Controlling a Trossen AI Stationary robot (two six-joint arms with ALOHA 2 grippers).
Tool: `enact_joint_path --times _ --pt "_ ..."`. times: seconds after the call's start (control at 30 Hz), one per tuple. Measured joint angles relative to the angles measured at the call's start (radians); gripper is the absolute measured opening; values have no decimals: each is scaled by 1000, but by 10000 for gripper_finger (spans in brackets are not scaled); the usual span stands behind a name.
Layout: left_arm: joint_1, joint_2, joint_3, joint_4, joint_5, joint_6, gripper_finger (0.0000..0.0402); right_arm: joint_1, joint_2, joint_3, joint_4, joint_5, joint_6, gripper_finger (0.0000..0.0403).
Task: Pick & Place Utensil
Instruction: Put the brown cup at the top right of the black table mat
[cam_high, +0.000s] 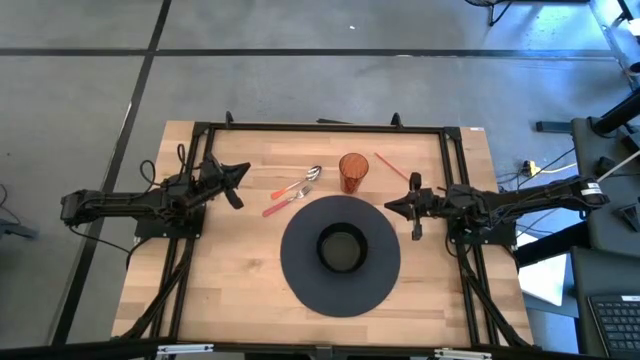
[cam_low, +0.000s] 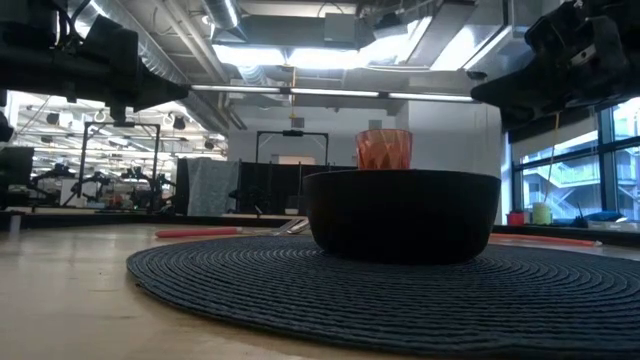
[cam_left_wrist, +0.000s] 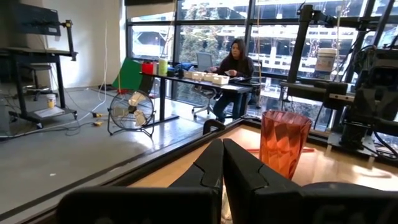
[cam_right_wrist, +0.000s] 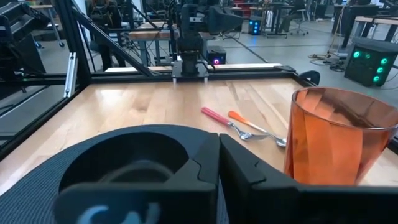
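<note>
Two utensils, one with a red handle (cam_high: 279, 207) and one with an orange handle (cam_high: 290, 190), lie side by side on the wooden table left of the orange cup (cam_high: 352, 172); the right wrist view shows them (cam_right_wrist: 244, 129) flat on the wood. A dark bowl (cam_high: 340, 248) stands on a round dark mat (cam_high: 300, 275). My left gripper (cam_high: 243, 172) hovers shut to the left of the utensils, above the table. My right gripper (cam_high: 388, 207) hovers shut at the mat's right rim, pointing at the bowl and cup (cam_right_wrist: 333, 140). Neither touches anything.
A thin red stick (cam_high: 390, 165) lies right of the cup. A black frame (cam_high: 320, 127) runs along the table's far edge and both sides. Bare wood shows near the left and right near corners. A person sits at a desk (cam_left_wrist: 233, 65) far beyond the table.
</note>
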Motion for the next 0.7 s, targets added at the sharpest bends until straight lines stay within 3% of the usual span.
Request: enact_joint_path --times 0.7 --pt "0 0 0 0 -1 0 4 0 0 0 -43 0 0 22"
